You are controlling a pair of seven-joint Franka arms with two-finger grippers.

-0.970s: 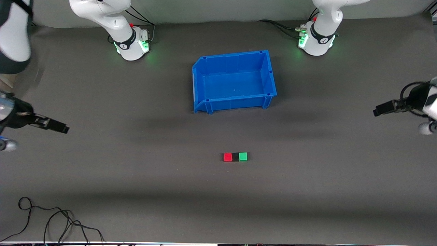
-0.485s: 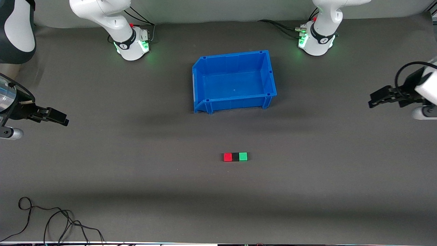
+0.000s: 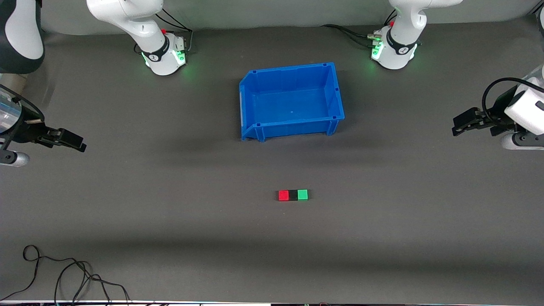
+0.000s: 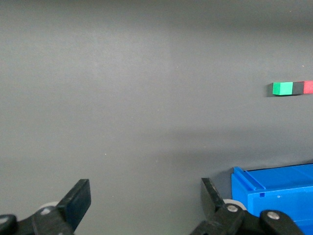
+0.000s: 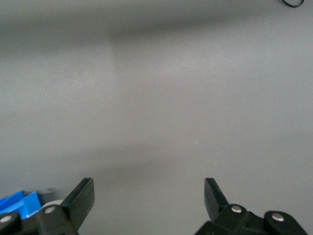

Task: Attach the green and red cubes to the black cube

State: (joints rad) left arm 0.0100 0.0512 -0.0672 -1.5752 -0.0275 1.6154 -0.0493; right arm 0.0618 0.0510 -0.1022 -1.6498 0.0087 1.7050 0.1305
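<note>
Both arms have shifted a little since the earlier frame: the left pincer (image 3: 461, 124) has moved slightly toward the middle of the worktop (image 3: 170, 238) and toward the bases, and the right pincer (image 3: 72, 141) has also moved a little toward the bases. The cubes and the bin lie as before.

The left pincer (image 4: 145, 200) hangs over bare worktop at the left arm's end, with its two fingers (image 4: 78, 199) wide apart and nothing between them. The right pincer (image 5: 149, 198) hangs over bare worktop at the right arm's end, its fingers (image 5: 80, 198) also wide apart and holding nothing.

Well apart from both pincers, near the middle of the worktop, three cubes lie in one row and touch each other. The black cube (image 3: 293, 195) is in the middle, the red cube (image 3: 283, 195) touches it on the side toward the right arm's end, and the green cube (image 3: 302, 194) touches it on the side toward the left arm's end. The left wrist view shows the same row, with the green cube (image 4: 282, 88) foremost.

A blue bin (image 3: 255, 127) stands farther from the front camera than the cubes. A black cable (image 3: 63, 272) lies at the worktop edge nearest the front camera.
</note>
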